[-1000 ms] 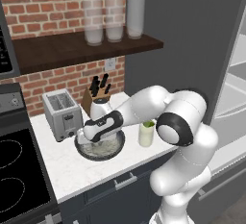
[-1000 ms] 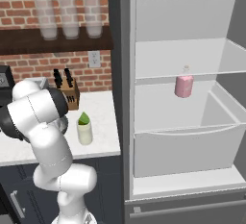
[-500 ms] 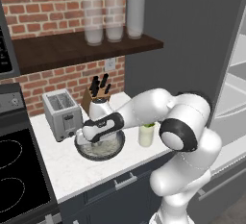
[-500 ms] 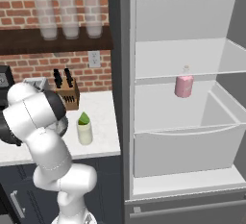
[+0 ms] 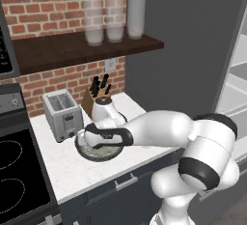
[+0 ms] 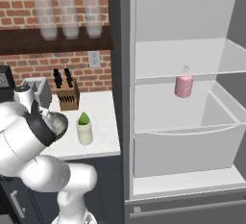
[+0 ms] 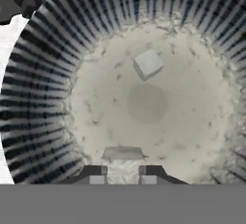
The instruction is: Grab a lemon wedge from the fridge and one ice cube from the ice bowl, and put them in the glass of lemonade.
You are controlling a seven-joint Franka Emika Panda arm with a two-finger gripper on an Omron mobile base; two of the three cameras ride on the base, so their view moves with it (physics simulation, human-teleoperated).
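Note:
In the hand view I look straight down into the ice bowl (image 7: 43,98), dark and ribbed with a pale speckled floor. My gripper (image 7: 122,174) is shut on an ice cube (image 7: 122,160) held between its tips. Another loose ice cube (image 7: 148,63) lies further in. In the left base view my hand hangs over the ice bowl (image 5: 99,152) on the counter. The glass of lemonade (image 6: 84,132) stands on the counter by the fridge (image 6: 119,50), with the green lemon wedge (image 6: 83,118) resting in its top. The fridge stands open.
A silver toaster (image 5: 62,115) and a knife block (image 5: 94,96) stand behind the bowl. A stove top (image 5: 14,175) lies to the left. Three tall frosted glasses (image 5: 115,19) sit on the wooden shelf. A pink bottle (image 6: 184,84) stands on a fridge shelf.
My arm's elbow has swung lower and away from the counter, now covering the glass in the left base view. The hand has stayed over the ice bowl, and the gripper is still shut.

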